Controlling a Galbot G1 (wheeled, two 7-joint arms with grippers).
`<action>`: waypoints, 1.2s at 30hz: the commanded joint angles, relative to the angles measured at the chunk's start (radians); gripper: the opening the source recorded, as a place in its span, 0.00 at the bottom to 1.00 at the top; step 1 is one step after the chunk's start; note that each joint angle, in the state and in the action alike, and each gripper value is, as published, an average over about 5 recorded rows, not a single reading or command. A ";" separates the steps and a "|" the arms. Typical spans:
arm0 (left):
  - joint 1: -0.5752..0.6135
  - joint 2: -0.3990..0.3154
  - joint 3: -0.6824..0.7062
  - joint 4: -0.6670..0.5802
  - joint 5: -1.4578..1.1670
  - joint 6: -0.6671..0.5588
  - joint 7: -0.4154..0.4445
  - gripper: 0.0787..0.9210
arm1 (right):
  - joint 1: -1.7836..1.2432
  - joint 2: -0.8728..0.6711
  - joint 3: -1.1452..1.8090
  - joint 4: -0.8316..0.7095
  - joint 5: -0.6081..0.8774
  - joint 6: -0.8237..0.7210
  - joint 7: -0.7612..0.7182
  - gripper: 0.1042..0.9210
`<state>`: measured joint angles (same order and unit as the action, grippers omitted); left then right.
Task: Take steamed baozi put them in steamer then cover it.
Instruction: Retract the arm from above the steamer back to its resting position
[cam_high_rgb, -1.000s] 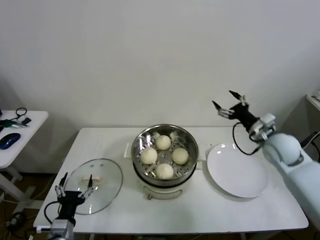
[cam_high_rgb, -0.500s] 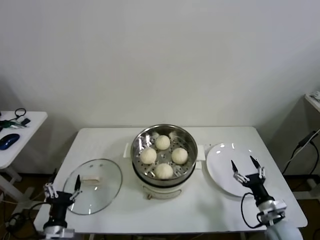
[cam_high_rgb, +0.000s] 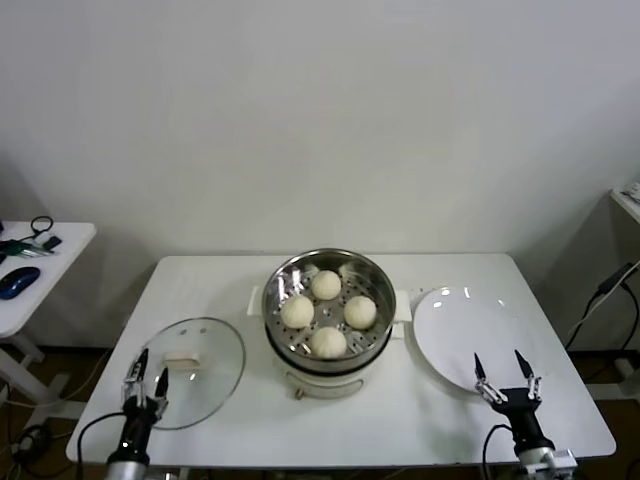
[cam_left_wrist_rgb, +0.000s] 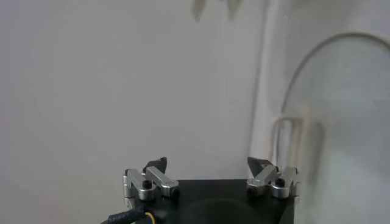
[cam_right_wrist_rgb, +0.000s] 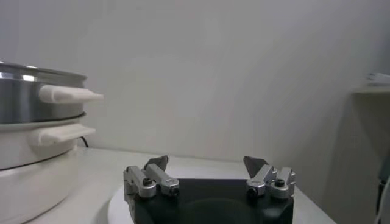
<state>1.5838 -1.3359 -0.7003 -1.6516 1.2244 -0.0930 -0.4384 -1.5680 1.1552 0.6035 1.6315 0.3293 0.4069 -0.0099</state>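
Four buns (cam_high_rgb: 326, 311) sit in a loose ring on the holed tray inside the steamer (cam_high_rgb: 372, 276), which stands in the middle of the white table (cam_high_rgb: 400, 420). The pot is uncovered. Its glass lid (cam_high_rgb: 215, 365) lies flat on the table to the robot's left of the pot, close beside it but not touching, with the cream handle (cam_high_rgb: 181, 359) facing up.

The left claw (cam_high_rgb: 146, 377) pokes up at the near edge of the table, right at the lid's near rim (whether it touches the glass I cannot tell). Its fingers are spread apart and hold nothing.

On the other side, a bare white plate (cam_high_rgb: 455, 330) lies to the right of the steamer, its rim just beside the pot's white side handle (cam_right_wrist_rgb: 67, 94). The right claw (cam_high_rgb: 506, 372) stands at the plate's near edge, fingers pointing up and parted wide, also holding nothing. From its wrist camera the steamer's shiny wall and white base (cam_right_wrist_rgb: 24, 170) show off to one side.

Farther left, a small side table (cam_high_rgb: 40, 285) carries a blue mouse (cam_high_rgb: 19, 281), scissors and a green-handled tool.
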 joint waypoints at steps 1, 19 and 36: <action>-0.065 0.001 0.005 0.151 0.172 0.005 -0.050 0.88 | -0.043 0.037 0.023 -0.002 -0.024 0.030 0.014 0.88; -0.207 0.008 0.052 0.211 0.118 0.057 0.023 0.88 | -0.056 0.053 0.039 0.008 -0.041 0.040 0.021 0.88; -0.241 0.000 0.064 0.277 0.086 0.079 0.028 0.48 | -0.064 0.089 0.031 0.014 -0.067 0.057 0.020 0.88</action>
<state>1.3575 -1.3358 -0.6394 -1.3955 1.3151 -0.0195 -0.4140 -1.6294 1.2350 0.6354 1.6431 0.2679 0.4606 0.0103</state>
